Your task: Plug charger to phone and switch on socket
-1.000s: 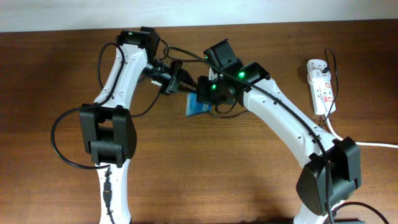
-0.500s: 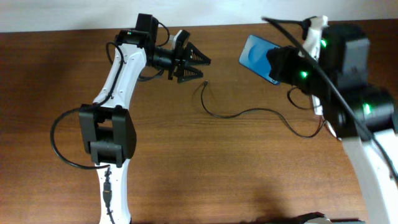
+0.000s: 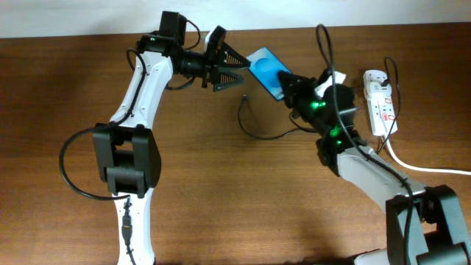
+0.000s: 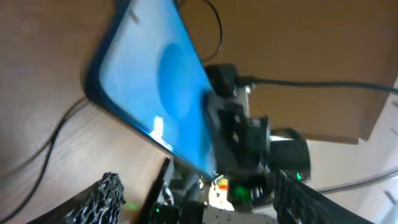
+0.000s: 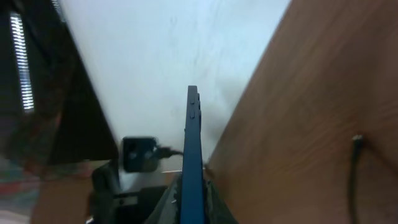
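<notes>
At 12 o'clock on the bench (image 3: 221, 199), the phone (image 3: 263, 68) hangs tilted in the air with its blue screen up. The right gripper (image 3: 288, 82) pinches it by its 4 o'clock end (the right wrist view shows it edge-on, clamped between both fingers). The left gripper (image 3: 244, 72) sits just beside the phone's 9 o'clock edge with its fingers (image 4: 106, 193) spread wide and nothing between them.

As for progress, I judge that only the lifting of the phone is done. The charger (image 3: 241, 114) lies loose on the bench below the phone, toward 6 o'clock. Its plug tip is free and touches neither the phone nor either gripper. From there the cable trails toward 3 o'clock under the right arm. So 2 steps appear to be left: seating the plug in the phone and pressing the switch. The socket (image 3: 380, 99) lies well apart at 3 o'clock, with no gripper near it. Its switch position is too small to read.

Around it, a thick white cord (image 3: 412, 163) runs from the socket toward 4 o'clock. In the way are the right arm, which lies over part of the cable's run, and the closeness of the 2 grippers around the phone. The empty left gripper would need to drop past the phone to reach the plug tip.
</notes>
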Tool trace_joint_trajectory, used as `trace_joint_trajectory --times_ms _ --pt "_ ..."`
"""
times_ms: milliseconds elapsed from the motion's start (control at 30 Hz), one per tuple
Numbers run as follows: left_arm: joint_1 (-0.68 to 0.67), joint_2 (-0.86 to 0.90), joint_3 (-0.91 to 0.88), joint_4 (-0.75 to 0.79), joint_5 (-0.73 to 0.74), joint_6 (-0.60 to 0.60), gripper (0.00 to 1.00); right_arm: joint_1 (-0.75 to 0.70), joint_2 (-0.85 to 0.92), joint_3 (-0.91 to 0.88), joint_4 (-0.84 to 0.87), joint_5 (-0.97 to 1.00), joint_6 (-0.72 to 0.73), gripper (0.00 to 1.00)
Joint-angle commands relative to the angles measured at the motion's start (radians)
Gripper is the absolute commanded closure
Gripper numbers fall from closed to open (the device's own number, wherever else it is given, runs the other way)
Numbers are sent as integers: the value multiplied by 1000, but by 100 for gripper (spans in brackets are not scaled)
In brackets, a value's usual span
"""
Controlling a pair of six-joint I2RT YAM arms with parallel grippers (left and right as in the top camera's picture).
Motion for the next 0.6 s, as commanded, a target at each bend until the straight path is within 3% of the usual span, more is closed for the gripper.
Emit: trace_joint_trajectory --times_ms 0,133,367,567 --pt "4 5 9 132 -93 -152 21 6 -14 22 44 29 89 96" --pt "-47 5 9 350 -183 -340 23 24 -14 37 39 98 146 96" --pt "-89 5 9 542 -156 -630 28 84 -4 90 32 280 153 96" --pt "-132 5 9 900 -118 -978 33 111 -4 92 33 340 189 96"
